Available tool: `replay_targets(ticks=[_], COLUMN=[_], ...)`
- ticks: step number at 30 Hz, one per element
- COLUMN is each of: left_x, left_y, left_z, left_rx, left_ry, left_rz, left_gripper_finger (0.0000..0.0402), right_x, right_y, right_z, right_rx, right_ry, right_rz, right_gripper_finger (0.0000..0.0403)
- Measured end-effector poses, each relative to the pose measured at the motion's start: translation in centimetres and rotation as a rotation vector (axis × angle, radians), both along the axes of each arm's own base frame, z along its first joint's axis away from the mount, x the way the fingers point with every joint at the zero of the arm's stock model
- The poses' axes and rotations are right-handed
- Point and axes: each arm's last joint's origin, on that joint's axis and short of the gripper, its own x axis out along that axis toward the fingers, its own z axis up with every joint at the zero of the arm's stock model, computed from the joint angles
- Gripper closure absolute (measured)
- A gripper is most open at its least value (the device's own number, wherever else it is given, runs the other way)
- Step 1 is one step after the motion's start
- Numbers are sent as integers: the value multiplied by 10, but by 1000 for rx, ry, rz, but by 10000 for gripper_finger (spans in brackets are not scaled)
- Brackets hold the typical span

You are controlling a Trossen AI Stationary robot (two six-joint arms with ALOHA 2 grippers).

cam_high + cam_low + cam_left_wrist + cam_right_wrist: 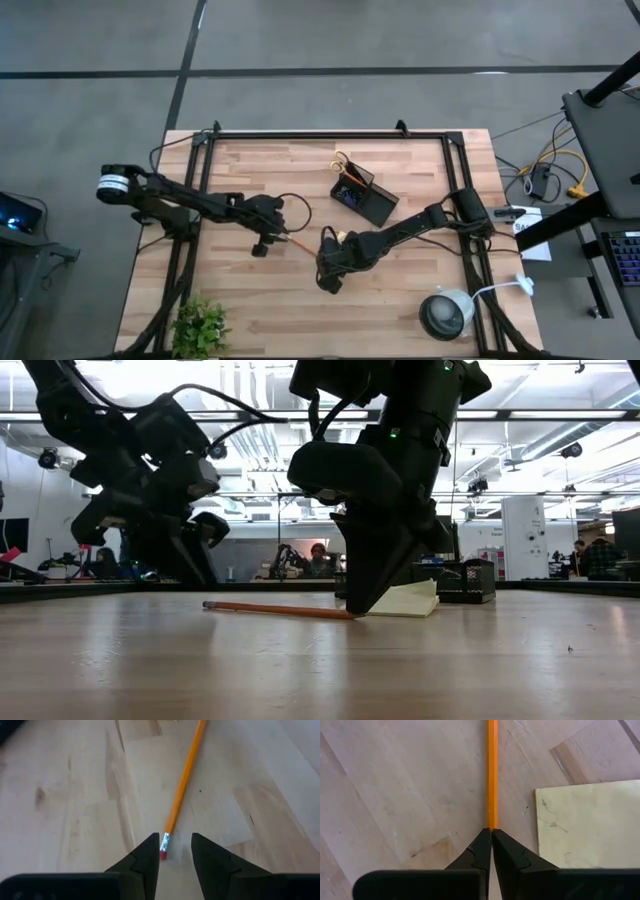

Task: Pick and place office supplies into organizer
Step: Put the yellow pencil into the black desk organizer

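Right claw (491,836) is gripping the orange pencil (492,775) on the surface (400,300); left claw (175,851) is hovering open. Scissors (342,162) are sitting in the organizer (366,197); sticky-note pad (585,825) is awaiting placement.

Both arms are dark, nearly black, built of chunky rounded links joined by thick cylindrical joints. The left arm (190,200) ends at its 9 o'clock side in a pale grey-white ringed base joint (112,186), and a thin black cable loops off its forearm. The right arm (410,225) shows a small green indicator light on its wrist housing (393,432). The left gripper (175,851) and right gripper (491,840) have matte black jaws, wedge-shaped, faceted, tapering to narrow tips from a broad flat black body.
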Motion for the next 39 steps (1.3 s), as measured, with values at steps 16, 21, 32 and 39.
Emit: replay_targets(ticks=[16,21,32,39], left_x=[10,9,13,12], left_y=[1,1,0,2], left_z=[-18,-17,-19,-8], left_rx=[-7,-4,-10,28], left_ry=[38,37,36,92], left_rz=[-3,0,-5,38], left_gripper_finger=[302,322,392,395], right_x=[-3,-3,-3,-5], right_y=[-1,-1,-1,5], right_z=[-5,-5,-5,4], right_rx=[-11,-10,-11,-6], right_ry=[7,1,5,-7], right_rz=[1,1,1,0], right_gripper_finger=[394,394,394,394])
